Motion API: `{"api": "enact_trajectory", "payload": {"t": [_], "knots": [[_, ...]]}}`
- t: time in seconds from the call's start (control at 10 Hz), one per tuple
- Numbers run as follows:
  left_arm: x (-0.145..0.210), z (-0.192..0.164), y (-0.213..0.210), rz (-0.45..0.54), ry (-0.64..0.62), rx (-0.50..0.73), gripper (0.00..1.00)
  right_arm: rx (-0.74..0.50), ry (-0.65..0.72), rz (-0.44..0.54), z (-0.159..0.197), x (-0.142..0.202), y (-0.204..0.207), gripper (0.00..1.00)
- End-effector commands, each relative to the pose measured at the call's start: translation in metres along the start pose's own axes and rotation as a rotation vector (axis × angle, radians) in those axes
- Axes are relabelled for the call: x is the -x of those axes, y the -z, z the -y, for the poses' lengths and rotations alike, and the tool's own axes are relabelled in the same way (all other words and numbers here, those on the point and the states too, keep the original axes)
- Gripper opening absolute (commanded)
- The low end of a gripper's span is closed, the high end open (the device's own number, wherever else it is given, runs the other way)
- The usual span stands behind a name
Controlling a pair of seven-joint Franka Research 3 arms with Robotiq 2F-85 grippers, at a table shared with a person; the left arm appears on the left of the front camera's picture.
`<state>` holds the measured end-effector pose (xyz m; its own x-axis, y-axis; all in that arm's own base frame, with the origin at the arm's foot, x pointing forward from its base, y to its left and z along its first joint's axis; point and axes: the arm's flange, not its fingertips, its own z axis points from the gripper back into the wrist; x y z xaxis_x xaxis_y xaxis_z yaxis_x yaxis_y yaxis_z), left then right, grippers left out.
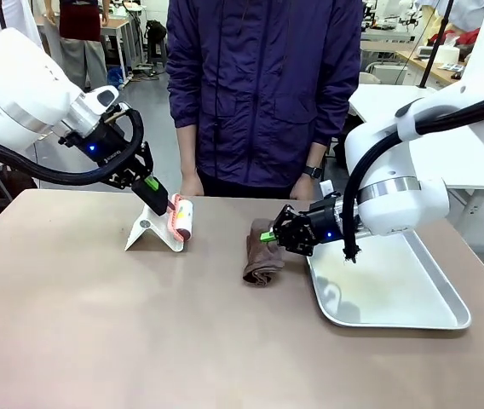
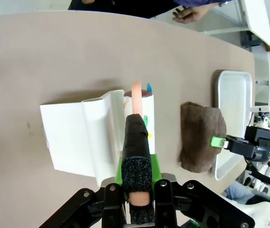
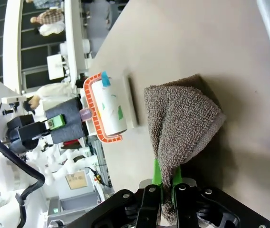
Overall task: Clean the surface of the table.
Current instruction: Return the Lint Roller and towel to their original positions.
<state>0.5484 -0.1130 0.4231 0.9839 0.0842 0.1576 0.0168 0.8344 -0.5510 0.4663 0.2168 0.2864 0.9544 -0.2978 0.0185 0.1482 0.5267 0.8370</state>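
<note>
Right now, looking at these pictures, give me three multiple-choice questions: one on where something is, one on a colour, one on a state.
1. Where does the metal tray lie on the table?
A. on the robot's right side
B. on the robot's left side
C. under the lint roller

2. What colour is the cloth?
A. white
B. brown
C. blue

3. What is the left tool doing?
A. hanging open above the tray
B. gripping the cloth
C. gripping the lint roller's handle

Key: 1 A, the tray sits at picture right in the front view. 2 B, the wrist views show brown towelling. 3 C, its fingers are closed on the handle, while the right tool pinches the cloth.
</note>
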Motion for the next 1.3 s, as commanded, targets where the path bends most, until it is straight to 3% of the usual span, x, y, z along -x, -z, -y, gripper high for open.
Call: {"api": "enact_trajectory", "payload": {"t": [0.0, 0.7, 0.8, 0.9, 1.0, 1.1, 1.2], "knots": [[-0.005, 0.005, -0.005, -0.037, -0.037, -0.015, 0.22, 0.036, 0.046, 0.037, -0.006, -0.009, 0.011, 0.08], [-0.005, 0.003, 0.001, -0.054, -0.062, -0.043, 0.22, 0.055, 0.066, 0.032, -0.003, -0.014, 0.023, 0.08], [-0.005, 0.002, 0.003, -0.058, -0.068, -0.045, 0.29, 0.056, 0.063, 0.022, -0.003, -0.014, 0.025, 0.08], [-0.004, 0.002, 0.002, -0.06, -0.074, -0.041, 0.71, 0.053, 0.064, 0.012, -0.002, -0.014, 0.026, 0.08], [-0.003, 0.001, 0.001, -0.058, -0.079, -0.047, 0.88, 0.054, 0.065, 0.004, -0.003, -0.013, 0.026, 0.28], [-0.002, -0.001, -0.001, -0.047, -0.086, -0.047, 1.0, 0.052, 0.063, -0.008, -0.003, -0.012, 0.027, 0.63], [-0.002, -0.001, -0.002, -0.04, -0.093, -0.052, 1.0, 0.046, 0.068, -0.013, -0.002, -0.013, 0.027, 0.84]]}}
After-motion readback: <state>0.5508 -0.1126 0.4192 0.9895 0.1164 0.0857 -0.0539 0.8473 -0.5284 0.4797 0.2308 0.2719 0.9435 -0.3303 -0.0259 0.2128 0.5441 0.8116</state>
